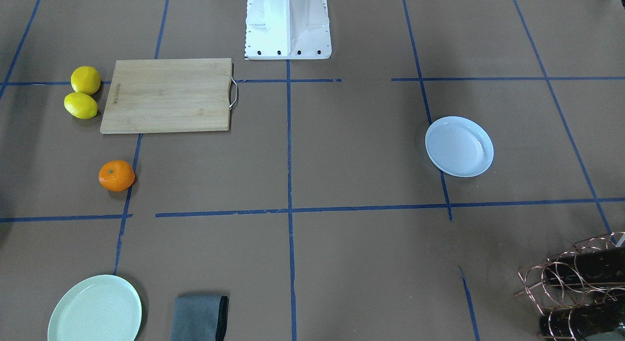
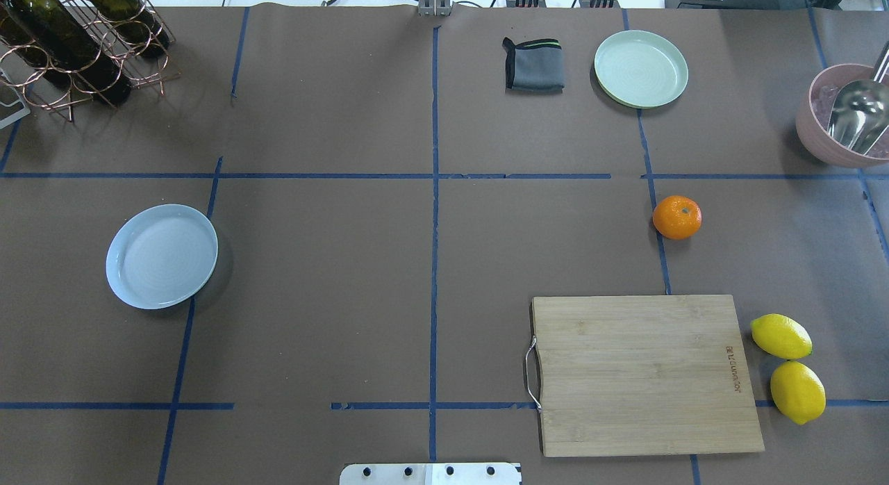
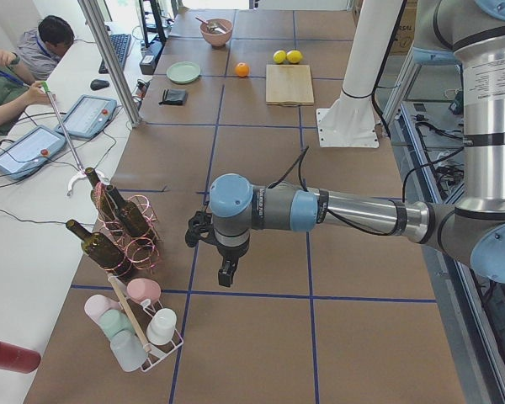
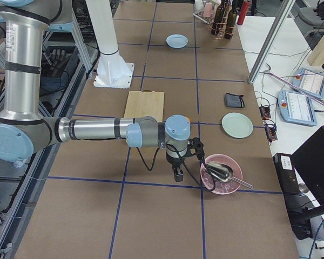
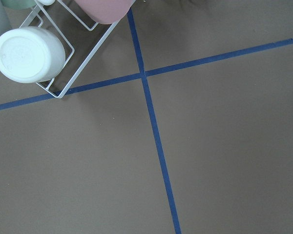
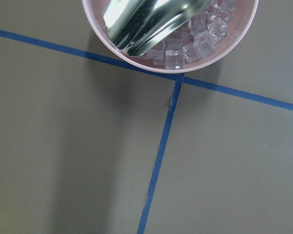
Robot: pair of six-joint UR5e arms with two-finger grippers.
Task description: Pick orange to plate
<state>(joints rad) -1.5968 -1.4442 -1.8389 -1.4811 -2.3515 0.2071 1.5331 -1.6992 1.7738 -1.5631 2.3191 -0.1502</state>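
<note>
The orange sits alone on the brown table, on my right side, between the cutting board and the mint-green plate. It shows small and far off in the exterior left view. The bluish-white plate lies empty on my left side, far from the orange. My left gripper hangs over the table's left end near the cup rack. My right gripper hangs at the right end beside the pink bowl. Only the side views show them, so I cannot tell whether they are open or shut.
A bamboo cutting board has two lemons beside it. A mint-green plate and a folded grey cloth lie at the far edge. A wine rack, a pink ice bowl with a scoop and a cup rack stand near the table's ends.
</note>
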